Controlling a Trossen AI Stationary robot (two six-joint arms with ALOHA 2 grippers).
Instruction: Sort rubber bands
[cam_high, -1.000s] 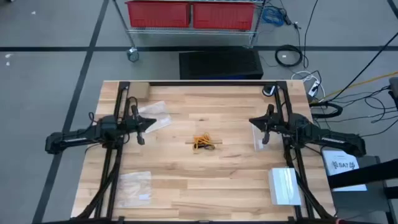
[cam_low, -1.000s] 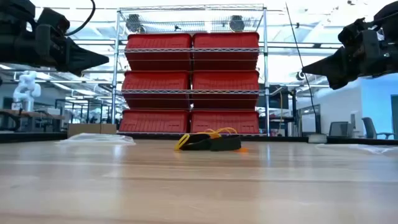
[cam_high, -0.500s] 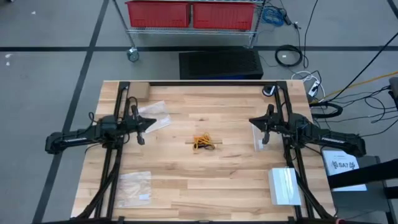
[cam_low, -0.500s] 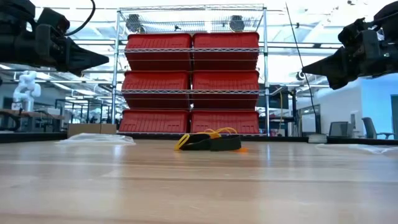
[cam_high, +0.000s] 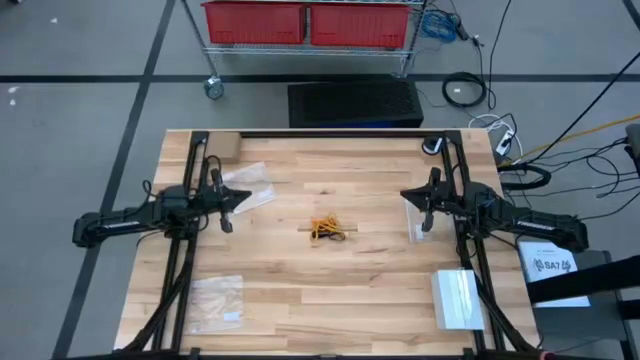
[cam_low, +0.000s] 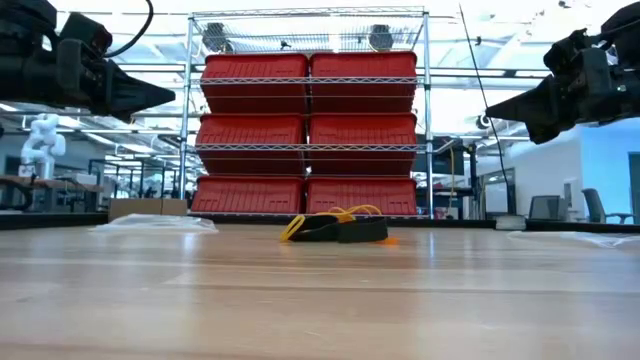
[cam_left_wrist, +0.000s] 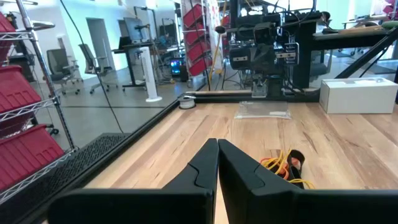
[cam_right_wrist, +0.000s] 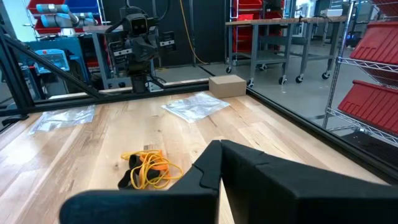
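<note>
From above we see the rubber bands (cam_high: 330, 229) heaped mid-table, well apart from the left gripper (cam_high: 227, 222) and right gripper (cam_high: 425, 224), one to each side. At table height we judge them light, soft and tangled; we would pinch one raised loop. In each wrist view we find that arm's fingers pressed together, holding nothing.

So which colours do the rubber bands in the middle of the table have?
The rubber bands are yellow, orange and black, seen best in the right wrist view.
</note>
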